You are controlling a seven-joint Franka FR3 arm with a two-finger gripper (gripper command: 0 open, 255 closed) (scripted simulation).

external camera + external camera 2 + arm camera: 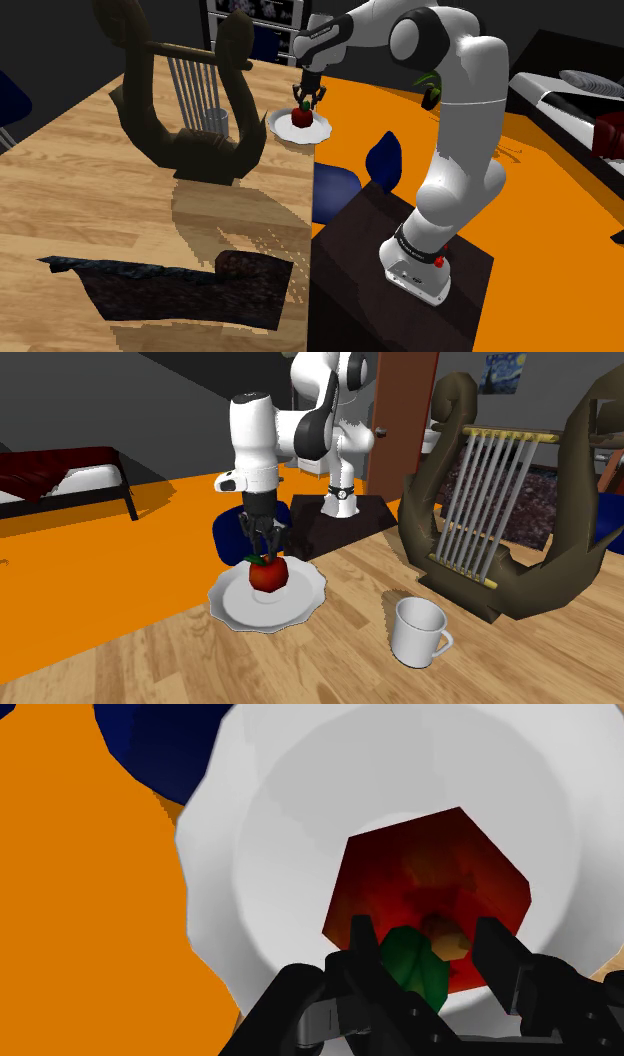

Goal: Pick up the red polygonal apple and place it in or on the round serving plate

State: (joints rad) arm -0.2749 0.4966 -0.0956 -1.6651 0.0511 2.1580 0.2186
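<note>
I see the wooden bench carrying the white round plate, a mug at its four o'clock in the second exterior view. The red apple sits mid-plate; my claw hangs open just above, straddling its leaf.

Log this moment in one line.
red apple: resting on white plate | tool: open, just above apple, fingers flanking its stem | white mug: on table beside plate
</note>
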